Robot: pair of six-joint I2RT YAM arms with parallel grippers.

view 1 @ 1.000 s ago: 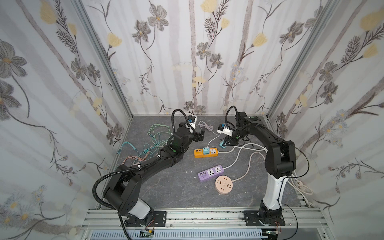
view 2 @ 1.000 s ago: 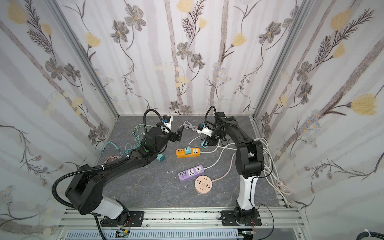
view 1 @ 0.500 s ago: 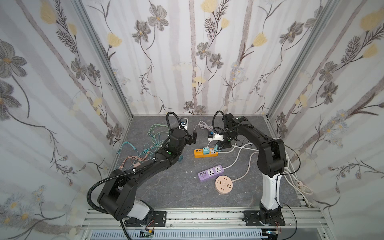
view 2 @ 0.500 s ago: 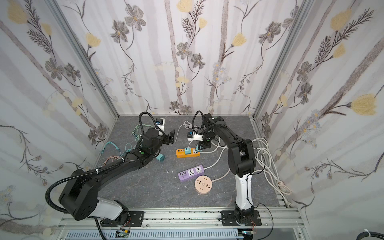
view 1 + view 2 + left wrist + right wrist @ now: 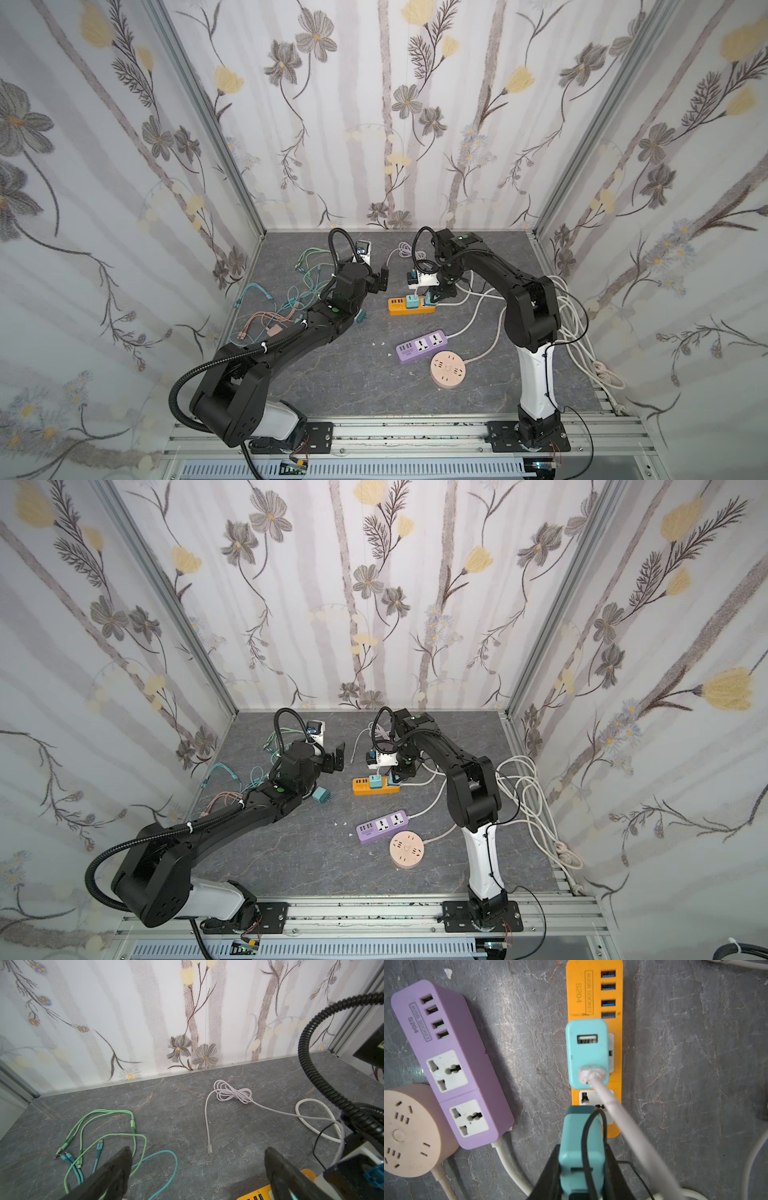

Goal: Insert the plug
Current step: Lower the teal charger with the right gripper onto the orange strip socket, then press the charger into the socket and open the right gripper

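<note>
Where both top views take in the grey stone-patterned counter (image 5: 324, 374), the right arm's black fingers (image 5: 442, 291) pinch a teal block-shaped plug (image 5: 432, 298) over one end of an orange plastic power strip (image 5: 398, 305). It hangs just beside a teal USB charger (image 5: 412, 301) seated in that strip. The left arm's black fingers (image 5: 382, 279) stand spread and empty, apart from the strip.

Through the left wrist camera, those spread fingers frame bare counter between tangled green cables (image 5: 108, 1124) and a coiled white cable (image 5: 232, 1094).

Through the right wrist camera, the held plug partly covers the strip's free white socket (image 5: 586, 1097). Whether its pins have entered cannot be told. A purple power strip (image 5: 446, 1053) and a round beige socket hub (image 5: 409, 1130) lie just beside each other.
</note>
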